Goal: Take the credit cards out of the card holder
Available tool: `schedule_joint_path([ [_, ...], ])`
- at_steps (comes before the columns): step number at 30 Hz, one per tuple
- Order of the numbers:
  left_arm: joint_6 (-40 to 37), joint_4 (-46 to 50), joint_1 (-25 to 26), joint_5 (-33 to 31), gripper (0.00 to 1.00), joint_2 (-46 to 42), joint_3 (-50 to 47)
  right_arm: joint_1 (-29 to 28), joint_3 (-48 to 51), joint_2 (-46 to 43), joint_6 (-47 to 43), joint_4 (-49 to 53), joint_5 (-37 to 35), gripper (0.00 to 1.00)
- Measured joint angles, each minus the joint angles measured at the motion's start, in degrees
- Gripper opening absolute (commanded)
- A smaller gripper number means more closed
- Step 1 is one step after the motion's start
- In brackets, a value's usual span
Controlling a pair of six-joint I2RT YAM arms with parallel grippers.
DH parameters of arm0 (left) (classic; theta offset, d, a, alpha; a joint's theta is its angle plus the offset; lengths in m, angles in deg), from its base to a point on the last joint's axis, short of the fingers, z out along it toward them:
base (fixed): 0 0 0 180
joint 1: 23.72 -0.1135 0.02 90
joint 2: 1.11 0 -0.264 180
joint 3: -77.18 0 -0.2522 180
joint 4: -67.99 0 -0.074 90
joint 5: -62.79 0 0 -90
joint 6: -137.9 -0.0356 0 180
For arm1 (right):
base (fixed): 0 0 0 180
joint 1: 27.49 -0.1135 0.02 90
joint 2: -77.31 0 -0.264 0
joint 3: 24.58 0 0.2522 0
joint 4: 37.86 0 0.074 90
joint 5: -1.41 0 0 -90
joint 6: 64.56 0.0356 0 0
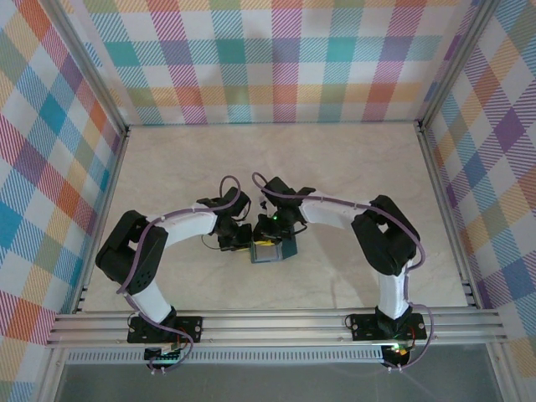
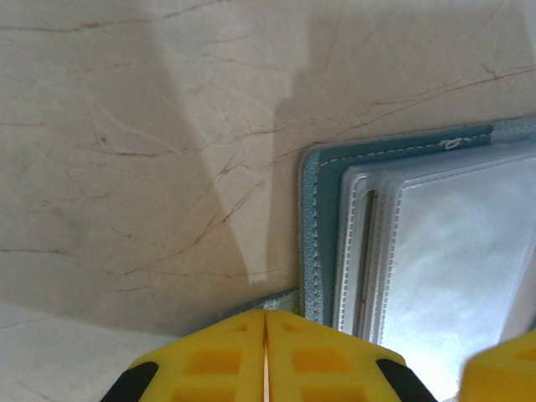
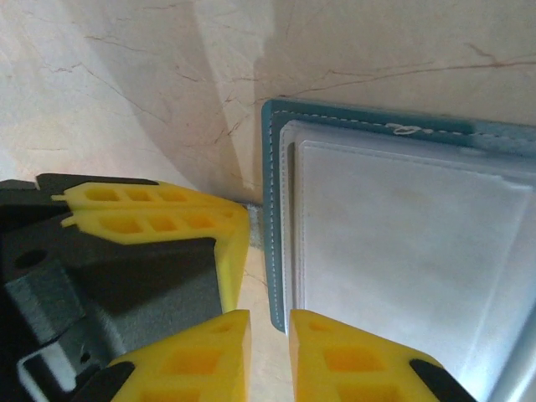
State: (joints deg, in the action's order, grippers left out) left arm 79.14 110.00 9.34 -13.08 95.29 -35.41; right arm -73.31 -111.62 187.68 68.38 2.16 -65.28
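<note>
Top external view: the card holder (image 1: 275, 251) is found lying open on the marble-patterned table (image 1: 335, 167), near the middle and towards the near edge, with both arms bent inward over it.
Left arm: the left gripper (image 2: 265, 327) is seen with its yellow fingers pressed together, only a seam between them. The tips are set at the holder's stitched side edge, where a teal sliver is met (a pinch on it cannot be confirmed).
Right arm: the right gripper (image 3: 270, 335) is seen with its fingers a narrow gap apart, astride a corner of the holder, one over the table and one over the sleeves (image 3: 289, 209). No hold can be made out.
Holder interior: clear sleeves are noted lying flat inside a teal stitched border.
Cards: the credit cards (image 3: 402, 251) are observed as a whitish-grey face within the sleeves (single cards cannot be told apart).
Spacing: the two grippers are recorded just beside each other at the same side edge.
</note>
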Motion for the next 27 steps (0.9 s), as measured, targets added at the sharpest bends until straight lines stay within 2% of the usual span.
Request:
schedule_joint_path([
  [5,0.0,-0.5,-0.3,0.5,0.09,0.1,-0.3,-0.6,-0.7,2.2,0.2,-0.3,-0.3,0.21],
  [10,-0.2,-1.0,-0.7,1.1,0.09,0.1,-0.7,-0.7,-0.9,2.8,0.1,1.0,-1.8,0.25],
  [21,-0.6,-1.3,-1.0,1.7,0.09,0.1,-0.9,-1.2,-3.6,2.8,-0.8,7.1,-7.4,0.39],
  [27,-0.7,-1.3,-1.0,1.8,0.09,0.1,-0.9,-2.4,-6.8,2.8,-1.9,13.7,-13.3,0.47],
])
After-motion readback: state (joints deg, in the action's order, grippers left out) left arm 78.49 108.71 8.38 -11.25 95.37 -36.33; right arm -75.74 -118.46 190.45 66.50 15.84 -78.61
